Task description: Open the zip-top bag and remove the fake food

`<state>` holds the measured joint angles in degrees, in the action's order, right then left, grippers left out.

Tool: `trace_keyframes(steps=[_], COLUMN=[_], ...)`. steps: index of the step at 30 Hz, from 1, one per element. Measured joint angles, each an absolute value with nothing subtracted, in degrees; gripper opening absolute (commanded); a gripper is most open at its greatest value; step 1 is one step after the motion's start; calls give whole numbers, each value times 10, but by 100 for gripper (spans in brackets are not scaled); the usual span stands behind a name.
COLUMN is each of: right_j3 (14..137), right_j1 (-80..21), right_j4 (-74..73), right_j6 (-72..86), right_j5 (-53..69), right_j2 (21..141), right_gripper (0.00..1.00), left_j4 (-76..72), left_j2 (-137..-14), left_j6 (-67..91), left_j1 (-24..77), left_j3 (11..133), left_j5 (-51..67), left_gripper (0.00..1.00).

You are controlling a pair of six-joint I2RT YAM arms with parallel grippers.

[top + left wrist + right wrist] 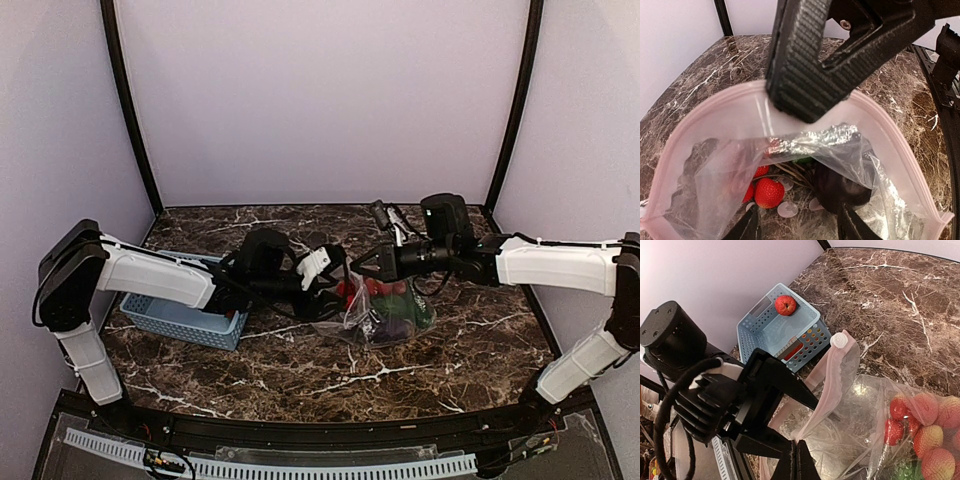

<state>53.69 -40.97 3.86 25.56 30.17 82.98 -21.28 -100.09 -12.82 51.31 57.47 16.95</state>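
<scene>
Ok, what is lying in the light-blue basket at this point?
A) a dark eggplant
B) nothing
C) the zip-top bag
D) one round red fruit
D: the right wrist view shows a single round red fruit lying inside the light-blue basket, while the zip-top bag is outside it.

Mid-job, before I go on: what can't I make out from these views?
- Top external: tips of the left gripper, hidden by its own wrist and the zip-top bag; contact with the fake food unclear.
- Left wrist: green piece, mostly behind crinkled, glaring plastic.
- Right wrist: fake food cut off at the right edge; no count possible.
- Top external: basket contents, partly covered by the left arm.
</scene>
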Motion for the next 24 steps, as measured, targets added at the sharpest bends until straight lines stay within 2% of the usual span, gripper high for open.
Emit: trace_keyframes(steps=[5, 9, 15, 24], right_j3=[538, 539, 527, 463], right_j1=[-410, -412, -376, -243], right_j4=[39, 34, 3, -70], right_j6=[259, 258, 250, 220], right_j5=[309, 314, 308, 248], right_j2=[829, 829, 783, 710], right_gripper=[2, 33, 58, 59], left_j4=[-242, -263, -295, -327], left_j2=[-1038, -1062, -1072, -1075], left_j6=[-140, -148, -157, -168], left_j1=[513, 513, 513, 513], left_j3=[580, 579, 570, 544], left_j5=[190, 211, 238, 270], left_gripper=[57, 64, 71, 77])
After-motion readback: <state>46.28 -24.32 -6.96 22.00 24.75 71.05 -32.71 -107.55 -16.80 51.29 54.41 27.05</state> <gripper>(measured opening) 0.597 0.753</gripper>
